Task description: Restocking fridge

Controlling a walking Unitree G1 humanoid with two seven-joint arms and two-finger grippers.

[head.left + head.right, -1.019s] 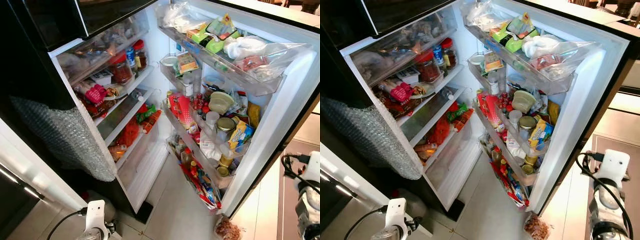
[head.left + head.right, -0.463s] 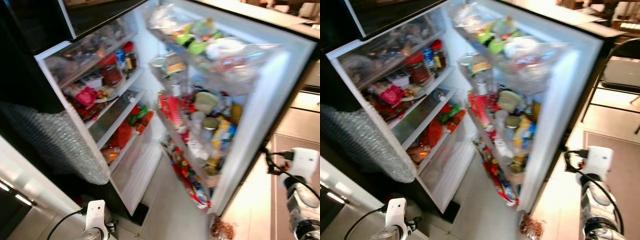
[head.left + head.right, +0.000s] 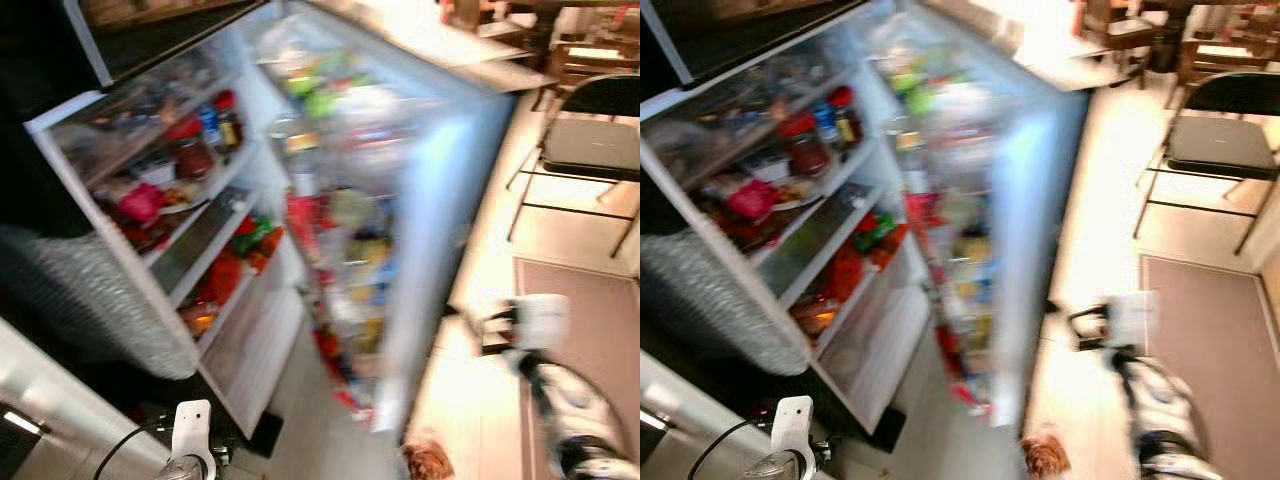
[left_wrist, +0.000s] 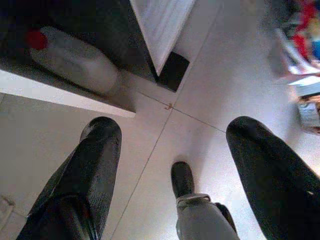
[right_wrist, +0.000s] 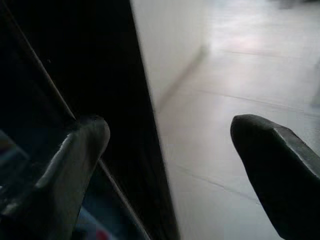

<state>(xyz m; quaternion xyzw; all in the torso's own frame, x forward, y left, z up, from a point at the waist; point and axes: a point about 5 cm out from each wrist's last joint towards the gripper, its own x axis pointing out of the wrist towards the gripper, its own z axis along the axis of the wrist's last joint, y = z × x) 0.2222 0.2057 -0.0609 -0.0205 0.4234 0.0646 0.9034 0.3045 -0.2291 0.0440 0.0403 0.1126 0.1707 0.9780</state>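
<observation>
Motion blur leaves fridge (image 3: 250, 250) labels unreadable; left end effector (image 4: 170, 165) and right end effector (image 5: 165, 165) hang spread, empty.

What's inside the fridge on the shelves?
On the fridge shelves stand red-lidded jars, a pink packet and red and green packets lower down. What lies behind them is hidden; the door's contents are blurred.

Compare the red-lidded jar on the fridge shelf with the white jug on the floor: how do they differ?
The jar stands upright on an upper fridge shelf; the jug lies on the floor beside the fridge base. The jar looks dark red through its side, while the jug is pale and cloudy. The jar's lid is wide, the jug's cap small. Both have red tops.
</observation>
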